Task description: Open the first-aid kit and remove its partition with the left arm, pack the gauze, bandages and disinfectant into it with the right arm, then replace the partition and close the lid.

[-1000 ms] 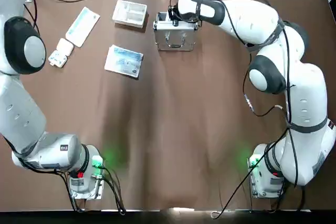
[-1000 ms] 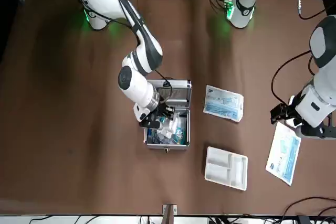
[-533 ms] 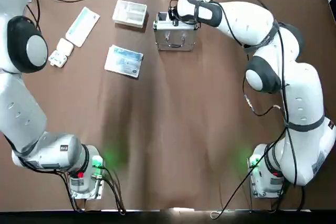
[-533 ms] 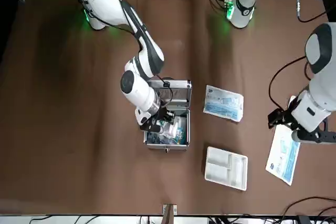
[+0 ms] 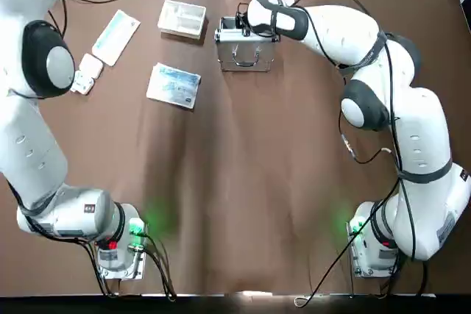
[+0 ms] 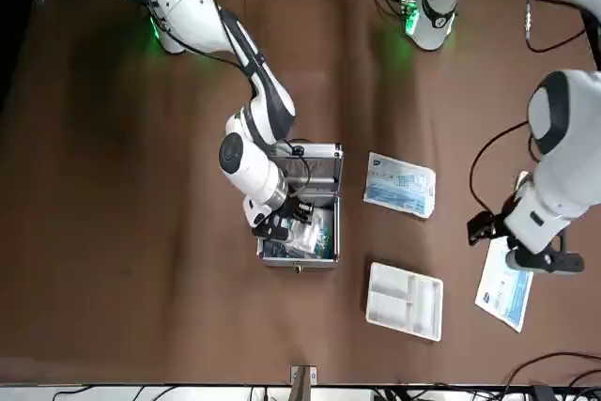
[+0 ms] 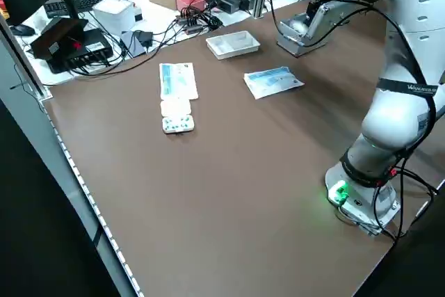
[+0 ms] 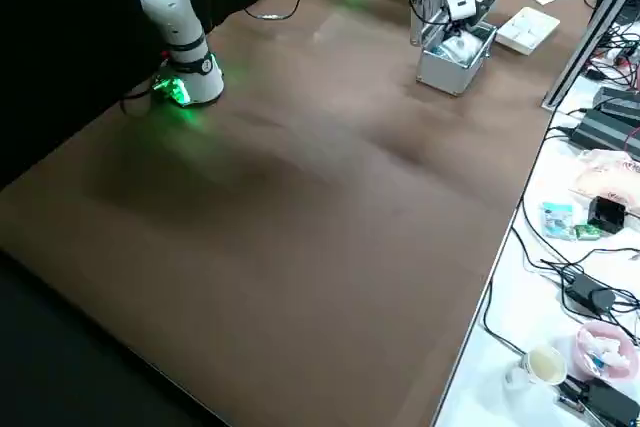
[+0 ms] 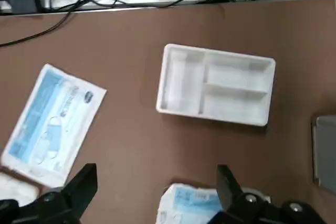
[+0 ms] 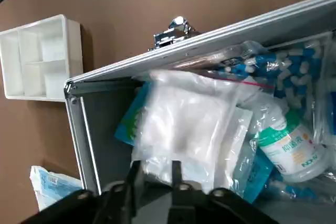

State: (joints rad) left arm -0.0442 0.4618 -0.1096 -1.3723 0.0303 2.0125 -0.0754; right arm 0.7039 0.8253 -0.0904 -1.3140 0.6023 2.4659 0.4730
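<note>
The silver first-aid kit stands open at the table's far side, lid up. My right gripper reaches into it, fingers close together on a white plastic bag. Beside the bag lies the disinfectant, a small white bottle with a green cap band and a white label. The cream partition rests on the table left of the kit. My left gripper hovers open and empty above the table between the partition and a long white-blue pouch.
A flat blue-white printed packet lies on the brown table near the kit. A small white blister pack sits beside the long pouch. Cables and boxes crowd the bench beyond the far edge.
My left arm has swung its gripper away from the long pouch toward the partition. My right gripper has shifted slightly inside the open kit.
</note>
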